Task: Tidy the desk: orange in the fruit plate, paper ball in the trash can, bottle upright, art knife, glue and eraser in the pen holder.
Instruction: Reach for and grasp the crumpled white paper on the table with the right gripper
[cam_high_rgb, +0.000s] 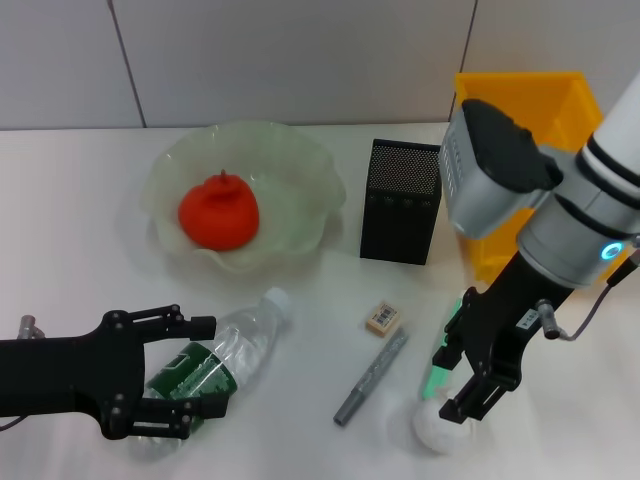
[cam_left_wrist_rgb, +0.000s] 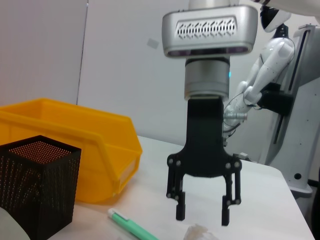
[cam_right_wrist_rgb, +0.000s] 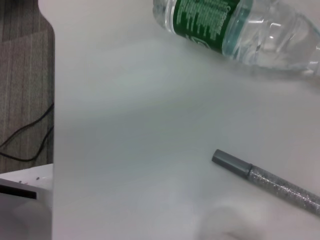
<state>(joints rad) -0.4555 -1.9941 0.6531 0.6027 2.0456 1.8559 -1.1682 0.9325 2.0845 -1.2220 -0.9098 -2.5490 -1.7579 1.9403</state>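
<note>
The orange (cam_high_rgb: 220, 212) lies in the fruit plate (cam_high_rgb: 300, 155). The bottle (cam_high_rgb: 240, 350) lies on its side at the front left. My left gripper (cam_high_rgb: 208, 366) is open with a finger on each side of its green label. My right gripper (cam_high_rgb: 458, 388) is open and hangs just above the paper ball (cam_high_rgb: 438, 427); the left wrist view shows this gripper (cam_left_wrist_rgb: 202, 212) with its fingers spread over the ball (cam_left_wrist_rgb: 200, 233). The art knife lies partly behind the right gripper. The eraser (cam_high_rgb: 383, 318) and the grey glue lie between the two arms. The pen holder (cam_high_rgb: 400, 200) stands upright.
The yellow trash can (cam_high_rgb: 525, 100) stands at the back right, behind the right arm and beside the pen holder. The right wrist view shows the bottle (cam_right_wrist_rgb: 240, 25), the glue and the table's front edge (cam_right_wrist_rgb: 53, 100).
</note>
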